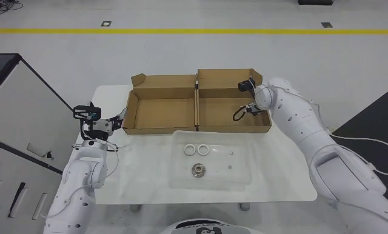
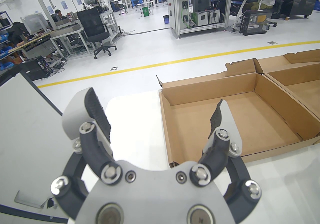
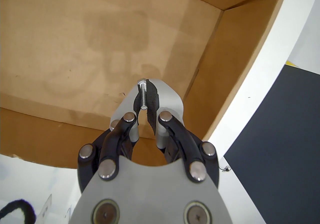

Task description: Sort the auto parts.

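Observation:
My right gripper (image 3: 144,86) is shut on a silver bolt (image 3: 143,94) and hangs over the floor of the right cardboard box (image 3: 75,34), near its outer corner; the arm shows over that box (image 1: 230,113) in the top view. My left gripper (image 2: 156,115) stands open with nothing between its fingers, at the table's left edge beside the left cardboard box (image 2: 232,120), also seen from above (image 1: 160,110). On a clear tray (image 1: 242,173) lie two white rings (image 1: 190,150) (image 1: 203,150), a round metal hub (image 1: 197,170) and two small bolts (image 1: 231,153) (image 1: 230,167).
The two boxes stand side by side at the back of the white table (image 1: 151,173), flaps up. A grey panel (image 1: 24,106) leans left of the table. A black mat (image 3: 275,122) lies beyond the table's right edge.

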Motion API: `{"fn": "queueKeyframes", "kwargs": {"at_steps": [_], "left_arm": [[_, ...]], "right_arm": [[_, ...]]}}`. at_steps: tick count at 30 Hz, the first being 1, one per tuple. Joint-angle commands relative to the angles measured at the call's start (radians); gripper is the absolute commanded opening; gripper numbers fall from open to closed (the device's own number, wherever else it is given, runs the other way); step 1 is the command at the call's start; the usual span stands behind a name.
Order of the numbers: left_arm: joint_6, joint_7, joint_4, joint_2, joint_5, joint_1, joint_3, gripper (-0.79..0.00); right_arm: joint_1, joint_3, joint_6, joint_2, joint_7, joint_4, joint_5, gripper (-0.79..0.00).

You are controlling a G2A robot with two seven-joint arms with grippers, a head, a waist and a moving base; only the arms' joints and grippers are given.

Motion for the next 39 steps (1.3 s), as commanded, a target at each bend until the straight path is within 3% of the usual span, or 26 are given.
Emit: {"fn": "queueKeyframes", "kwargs": {"at_steps": [1,3,9,13,16,18,27,39], "left_arm": [[0.0,0.0,0.0,0.0,0.0,0.0,0.0,0.0],[0.0,0.0,0.0,0.0,0.0,0.0,0.0,0.0],[0.0,0.0,0.0,0.0,0.0,0.0,0.0,0.0],[0.0,0.0,0.0,0.0,0.0,0.0,0.0,0.0],[0.0,0.0,0.0,0.0,0.0,0.0,0.0,0.0],[0.0,0.0,0.0,0.0,0.0,0.0,0.0,0.0],[0.0,0.0,0.0,0.0,0.0,0.0,0.0,0.0],[0.0,0.0,0.0,0.0,0.0,0.0,0.0,0.0]], "right_arm": [[0.009,-0.008,-0.003,-0.008,-0.005,0.027,-0.002,-0.785],[0.018,-0.013,-0.01,-0.016,-0.012,0.052,0.006,-0.785],[0.04,-0.025,-0.03,-0.037,-0.032,0.102,0.014,-0.462],[0.05,-0.026,-0.041,-0.045,-0.037,0.118,0.016,-0.329],[0.058,-0.022,-0.049,-0.048,-0.04,0.122,0.02,-0.114],[0.063,-0.015,-0.067,-0.048,-0.04,0.112,0.027,-0.018],[0.06,0.037,-0.134,-0.017,0.009,-0.047,-0.004,0.0],[-0.141,0.242,-0.308,0.096,0.193,-0.563,-0.037,0.0]]}}
